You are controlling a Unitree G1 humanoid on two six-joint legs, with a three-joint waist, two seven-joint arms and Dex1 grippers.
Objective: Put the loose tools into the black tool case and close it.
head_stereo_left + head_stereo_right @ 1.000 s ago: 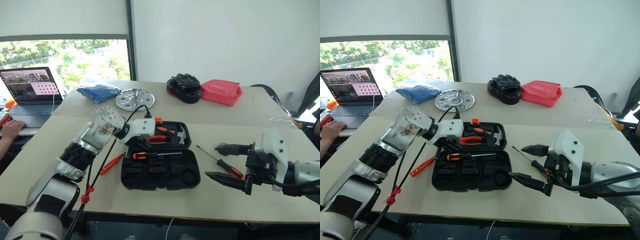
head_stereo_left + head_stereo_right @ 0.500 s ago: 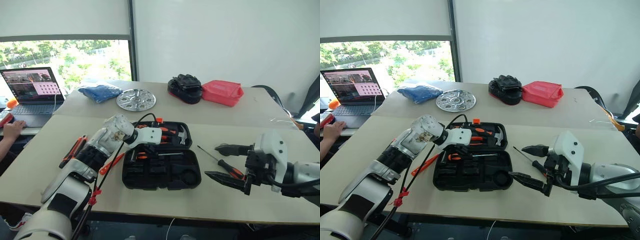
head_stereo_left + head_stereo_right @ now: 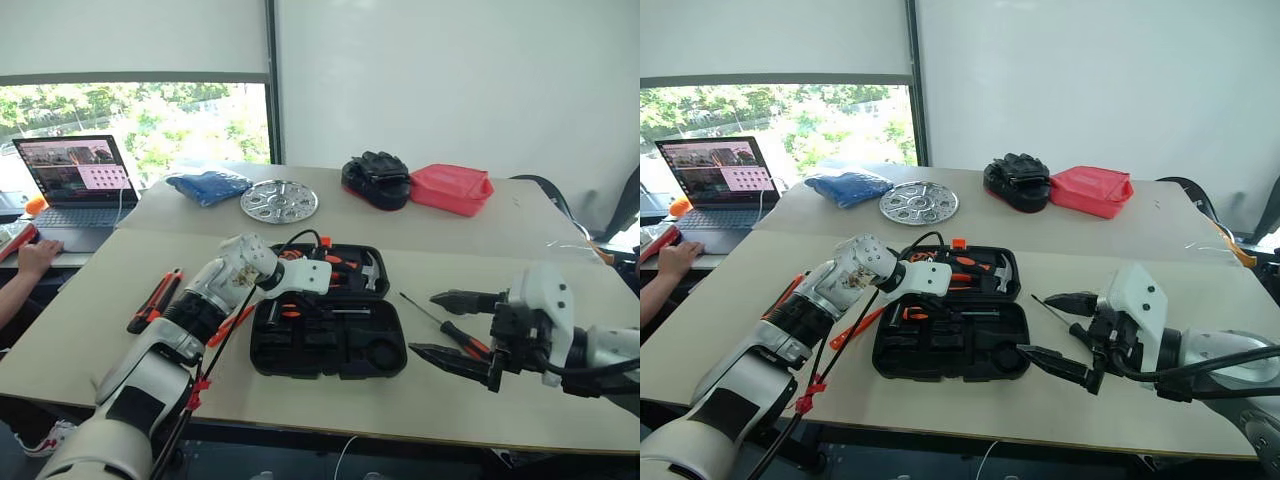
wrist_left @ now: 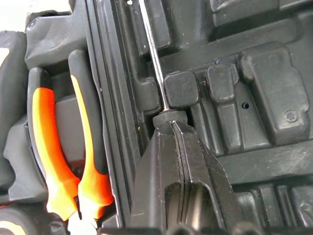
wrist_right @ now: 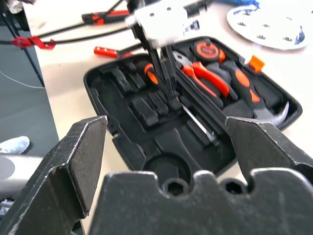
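The black tool case lies open at the middle of the table. A black-and-orange screwdriver lies across its front half. My left gripper is shut, its tips down on that screwdriver where handle meets shaft. To the right of the case my right gripper hangs open just above the table. Beside it, a second black-and-orange screwdriver lies on the table. On the left lies the utility knife. A slim orange screwdriver lies partly under my left arm.
Pliers, a hammer and a tape measure sit in the case's rear half. At the back are a blue cloth, a metal disc, black gloves and a red pouch. A laptop and a person's hand are far left.
My left arm has sunk, bringing its shut gripper down onto the screwdriver in the case and uncovering the utility knife. The camera has shifted slightly. The right gripper has kept still.
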